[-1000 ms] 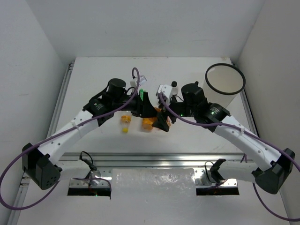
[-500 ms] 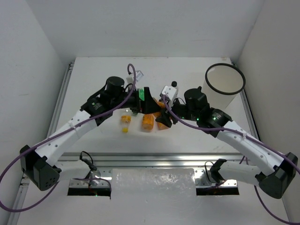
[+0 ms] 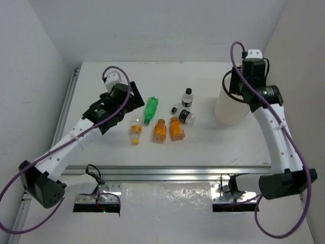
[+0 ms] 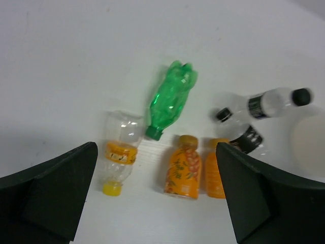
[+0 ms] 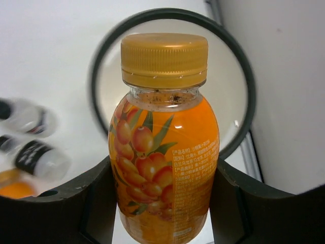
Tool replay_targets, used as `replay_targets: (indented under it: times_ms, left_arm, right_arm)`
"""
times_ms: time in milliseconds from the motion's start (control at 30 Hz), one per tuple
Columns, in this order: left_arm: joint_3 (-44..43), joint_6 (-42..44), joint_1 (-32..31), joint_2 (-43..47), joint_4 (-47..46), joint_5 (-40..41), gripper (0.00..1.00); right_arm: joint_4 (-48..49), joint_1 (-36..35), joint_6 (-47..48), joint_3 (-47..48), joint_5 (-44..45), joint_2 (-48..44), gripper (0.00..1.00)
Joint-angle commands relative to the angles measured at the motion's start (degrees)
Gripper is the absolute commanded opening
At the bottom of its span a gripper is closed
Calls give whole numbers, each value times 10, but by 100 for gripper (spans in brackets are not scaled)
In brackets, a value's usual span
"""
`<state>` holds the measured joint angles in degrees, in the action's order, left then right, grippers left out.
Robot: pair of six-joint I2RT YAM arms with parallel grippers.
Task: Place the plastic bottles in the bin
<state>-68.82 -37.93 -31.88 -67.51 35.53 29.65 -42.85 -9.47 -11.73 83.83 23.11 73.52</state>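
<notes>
My right gripper [image 5: 165, 203] is shut on a stubby orange bottle [image 5: 165, 152], held upright over the open mouth of the cream bin [image 5: 101, 66], which stands at the table's right [image 3: 226, 109]. My left gripper [image 4: 157, 198] is open and hangs empty above the remaining bottles. Below it lie a slim green bottle [image 4: 171, 99], a clear bottle with a yellow cap [image 4: 119, 152] and two orange bottles [image 4: 184, 166] [image 4: 216, 170]. Two clear black-capped bottles [image 3: 187, 97] [image 3: 184, 116] sit between the group and the bin, one upright and one lying.
White walls close in the table on the left, back and right. An aluminium rail [image 3: 167, 170] runs along the near edge. The bin stands close to the right wall.
The right gripper shut on an orange bottle and carried it from the cluster to above the bin. The left gripper opened, pulled back to the left, and the green bottle still lies on the table.
</notes>
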Motion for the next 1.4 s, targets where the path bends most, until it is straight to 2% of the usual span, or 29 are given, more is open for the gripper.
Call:
replay_targets:
  times_ms: [0,67,233,367,567,667,800,867,900,967,1033,1100,1167,1200,1233,1267,1300,1333,1367]
  left_arm:
    - [22,-7,4,-44,-6,9,100]
    - [28,-7,6,-57,-14,2,100]
    - [67,5,16,-88,-48,-20,100]
    - [100,15,23,-125,-77,-56,100]
    - [101,22,30,-184,-86,-105,98]
    - [112,12,30,-225,-78,-98,95]
    - [150,3,38,-246,-115,-93,92]
    - [163,2,51,-257,-126,-99,84]
    - [164,3,56,-266,-135,-101,75]
    - [169,7,64,-275,-140,-111,71]
    - [174,10,66,-277,-144,-113,60]
    - [179,5,66,-263,-133,-117,23]
    - [204,-4,62,-198,-119,-109,9]
    - [212,-8,57,-163,-114,-104,4]
    - [221,-18,41,-89,-102,-91,0]
    - [222,-18,31,-52,-101,-88,0]
    - [224,-8,18,-12,-108,-94,0]
    - [235,7,5,62,-159,-153,0]
    - [246,25,4,94,-198,-205,0]
  right_arm:
    - [-29,41,-1,51,54,73,20]
    - [-31,53,-7,67,71,95,99]
    - [-64,55,-15,171,85,152,99]
    - [-73,44,-27,194,35,128,99]
    - [-29,-25,-29,71,-30,25,99]
    - [-15,-40,-34,6,-61,-1,99]
    - [30,-51,-44,-61,-129,-56,99]
    - [42,-54,-53,-79,-147,-66,99]
    - [49,-58,-56,-90,-160,-74,99]
    - [55,-63,-64,-103,-178,-80,99]
    - [72,-70,-70,-114,-223,-91,99]
    - [99,-80,-82,-131,-261,-99,99]
    - [132,-89,-95,-158,-365,-111,99]
    - [183,-92,-102,-170,-412,-114,99]
    - [215,-93,-129,-200,-513,-117,99]
    - [254,-95,-150,-218,-568,-116,99]
    - [343,-98,-175,-233,-618,-115,99]
    - [395,-102,-236,-269,-691,-111,99]
    - [502,-117,-267,-287,-713,-109,99]
